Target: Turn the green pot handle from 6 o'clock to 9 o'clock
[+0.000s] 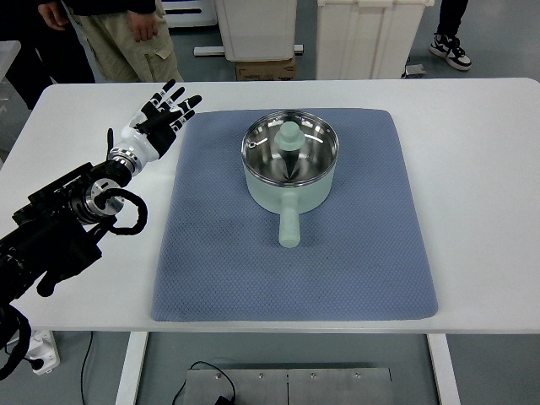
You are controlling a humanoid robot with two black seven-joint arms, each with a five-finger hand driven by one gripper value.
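The pot [289, 169] sat on the mat [363, 253], well right of the left robot hand [160, 118], its handle [288, 226] at 6 o'clock. That robot hand hovered over the counter [489, 169], fingers spread, empty. A fast sideways push might slide the pot instead of turning it.

white table [472, 169] fills most of the view; blue-grey textured mat [295, 270] lies flat on it, roughly centred, edges inside the tabletop; behind the far edge: person in khaki trousers [126, 38] top left, two white bins [257, 25] [367, 34] on the floor, cardboard box [263, 69] under the left one, a sneaker [450, 51] top right; below the near edge: black cable [207, 380] and grey base plate [291, 386]
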